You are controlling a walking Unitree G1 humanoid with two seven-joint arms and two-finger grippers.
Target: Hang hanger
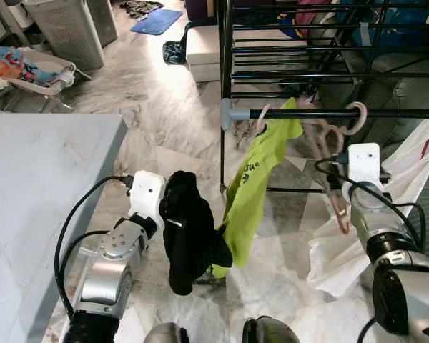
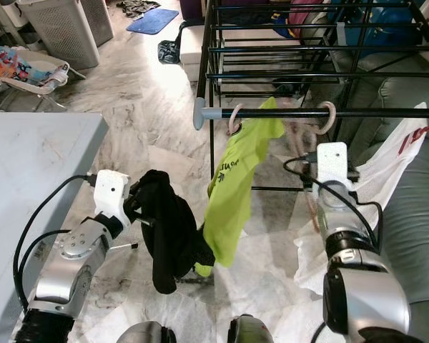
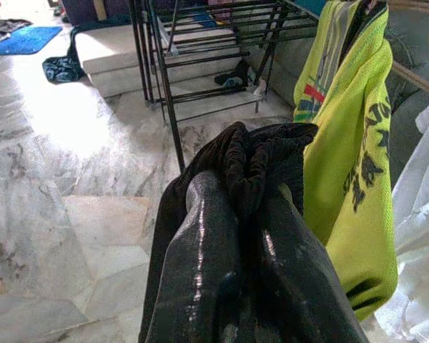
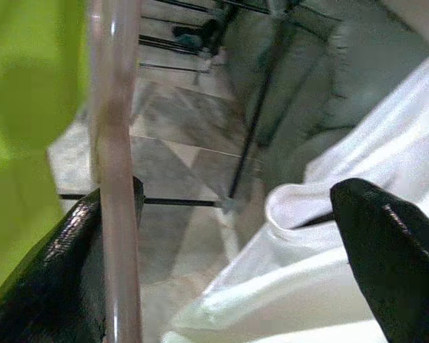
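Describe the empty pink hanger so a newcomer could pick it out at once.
Find the black drying rack and follow its front rail rightward past the lime-green shirt. Beside that shirt hangs a pale pink plastic hanger, its hook over the rail, just above the right hand. Unlike its neighbours, it carries no garment.

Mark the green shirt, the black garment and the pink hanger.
green shirt [image 1: 254,189], left eye view, mid body.
black garment [image 1: 186,236], left eye view, hanging middle.
pink hanger [image 4: 114,143], right wrist view, its bar.

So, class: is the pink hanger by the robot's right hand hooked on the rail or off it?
On. The pink hanger's hook curls over the dark rail, while the right hand is open beside its lower bar.
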